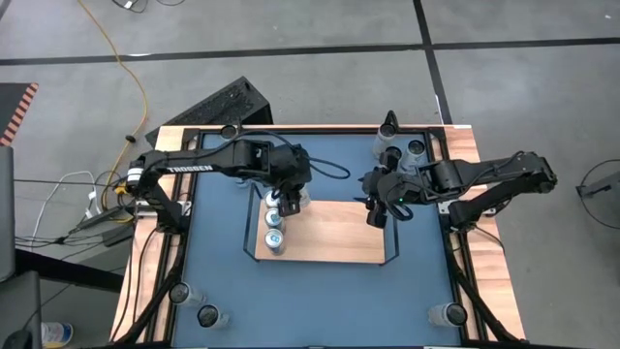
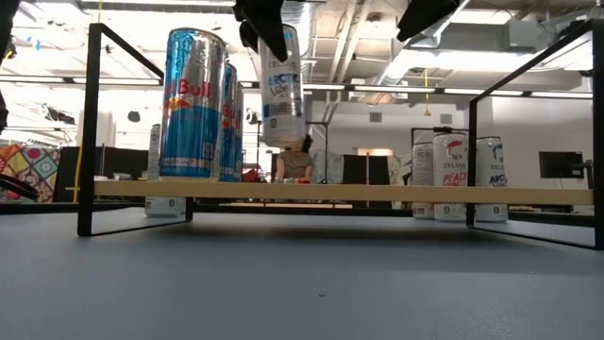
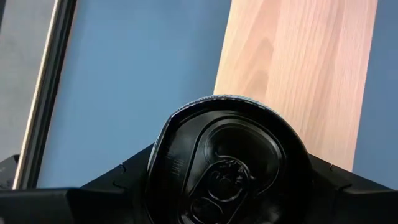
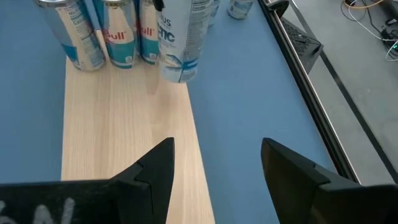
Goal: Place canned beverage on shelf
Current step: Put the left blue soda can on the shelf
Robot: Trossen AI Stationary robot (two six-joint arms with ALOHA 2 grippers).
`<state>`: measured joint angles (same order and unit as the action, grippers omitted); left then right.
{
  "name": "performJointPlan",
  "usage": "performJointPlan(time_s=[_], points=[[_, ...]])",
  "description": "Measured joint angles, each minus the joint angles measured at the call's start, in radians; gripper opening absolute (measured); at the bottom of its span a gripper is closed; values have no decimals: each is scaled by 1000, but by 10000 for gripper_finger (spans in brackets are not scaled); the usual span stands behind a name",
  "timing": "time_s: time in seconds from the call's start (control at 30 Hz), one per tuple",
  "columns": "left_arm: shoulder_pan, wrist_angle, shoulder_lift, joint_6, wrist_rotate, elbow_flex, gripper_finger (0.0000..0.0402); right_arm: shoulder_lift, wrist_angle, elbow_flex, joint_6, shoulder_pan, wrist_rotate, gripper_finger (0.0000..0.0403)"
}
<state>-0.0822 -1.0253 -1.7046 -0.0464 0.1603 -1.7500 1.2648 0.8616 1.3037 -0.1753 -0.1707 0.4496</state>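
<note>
White can gripped in left fingers above shelf; right fingers open

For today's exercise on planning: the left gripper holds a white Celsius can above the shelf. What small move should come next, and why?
Probably lower the Celsius can straight down. The left gripper holds it clear above the shelf, beside the Red Bull cans, its base not yet touching the board. The right gripper waits open, empty.

Two black jointed arms, white lettering, dark angular fingers
</note>
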Motion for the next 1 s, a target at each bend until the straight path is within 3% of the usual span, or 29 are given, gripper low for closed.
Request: performJointPlan(time_s=[0.53,1.0], points=[[6,8,-83,83,-24,2,242,0,13,0,1,0,-3,219],[15,-2,-83,90,-32,36,242,0,29,0,1,-6,-3,219]])
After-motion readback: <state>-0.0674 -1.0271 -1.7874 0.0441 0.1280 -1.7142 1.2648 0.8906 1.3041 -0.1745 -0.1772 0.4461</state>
